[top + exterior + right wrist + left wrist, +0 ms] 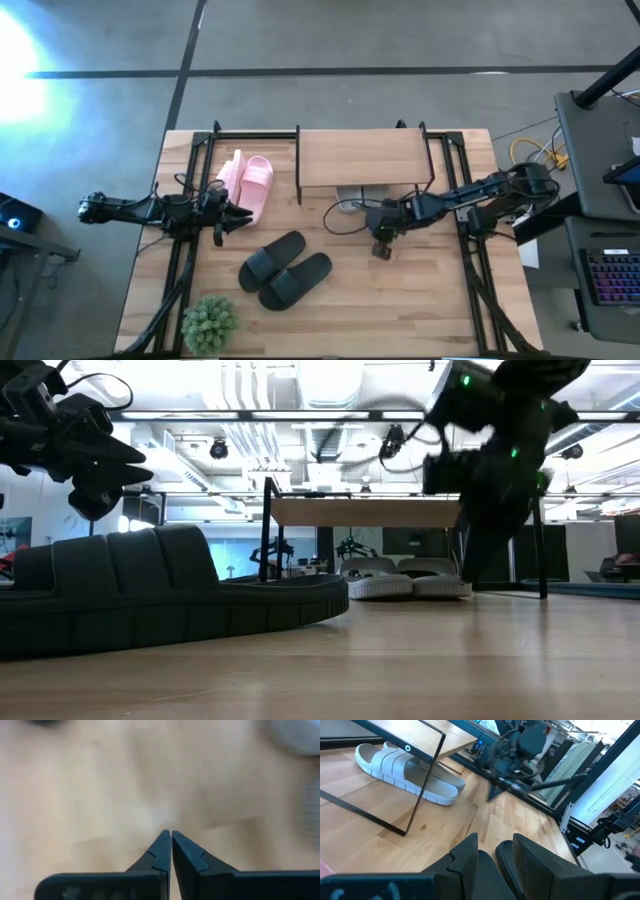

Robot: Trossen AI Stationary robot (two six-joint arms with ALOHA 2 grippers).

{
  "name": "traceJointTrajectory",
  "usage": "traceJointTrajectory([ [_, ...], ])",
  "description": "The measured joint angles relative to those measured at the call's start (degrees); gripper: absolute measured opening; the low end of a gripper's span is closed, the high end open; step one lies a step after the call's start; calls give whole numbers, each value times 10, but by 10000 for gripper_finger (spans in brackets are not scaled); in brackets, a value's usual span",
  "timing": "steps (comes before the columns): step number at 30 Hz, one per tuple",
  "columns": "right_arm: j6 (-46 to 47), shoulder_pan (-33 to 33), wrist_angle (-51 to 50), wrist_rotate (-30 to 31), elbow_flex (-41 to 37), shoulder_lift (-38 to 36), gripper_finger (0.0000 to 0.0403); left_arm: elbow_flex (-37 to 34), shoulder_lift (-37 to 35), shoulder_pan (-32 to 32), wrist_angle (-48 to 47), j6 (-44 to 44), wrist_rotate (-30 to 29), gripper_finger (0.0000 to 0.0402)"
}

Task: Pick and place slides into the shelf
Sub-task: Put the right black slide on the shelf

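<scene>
Light grey rubber slides (405, 577) are seen under the low wooden-topped shelf (361, 158). Right gripper (382, 249) is clenched, empty – left gripper (240, 215) is nearly closed, empty, beside the pink slides (248, 184).

the shelf (362, 157) stands at the table's (420, 300) twelve o'clock edge, one pair of slides (352, 197) tucked beneath it. a second pair (248, 183) lies at the shelf's nine o'clock. a third pair (285, 270) sits mid-table, toward six o'clock from the second. a plant (210, 322) occupies the seven o'clock corner.
</scene>
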Motion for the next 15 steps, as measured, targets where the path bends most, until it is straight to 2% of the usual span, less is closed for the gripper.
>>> traceJointTrajectory([
  [3, 27, 0, 17, -51, 0, -23, 8, 0, 0, 0, 0, 0, 0, 109],
  [10, 85, 0, 19, -53, 0, -96, 8, 0, 0, 0, 0, 0, 0, 109],
  [15, 138, -1, 20, 48, 1, -145, 16, 0, 0, 0, 0, 0, 0, 109],
])
